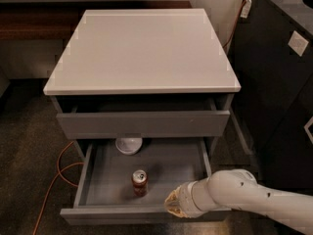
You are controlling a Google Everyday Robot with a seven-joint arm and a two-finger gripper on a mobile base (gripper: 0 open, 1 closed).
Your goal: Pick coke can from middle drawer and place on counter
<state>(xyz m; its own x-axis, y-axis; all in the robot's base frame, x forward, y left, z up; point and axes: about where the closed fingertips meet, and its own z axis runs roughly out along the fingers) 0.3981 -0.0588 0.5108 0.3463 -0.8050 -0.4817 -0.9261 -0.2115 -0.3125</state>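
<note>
The coke can (140, 182), red with a silver top, stands upright in the open middle drawer (98, 180), near its front. The light-grey counter (142, 48) tops the cabinet. My white arm comes in from the lower right, and the gripper (173, 204) is at the drawer's front edge, right of the can and apart from it. Only the wrist end shows.
A white bowl (128, 144) sits at the back of the middle drawer, partly under the top drawer (142, 124), which is slightly open. A dark cabinet (279, 82) stands to the right. An orange cable (61, 168) lies on the floor at left.
</note>
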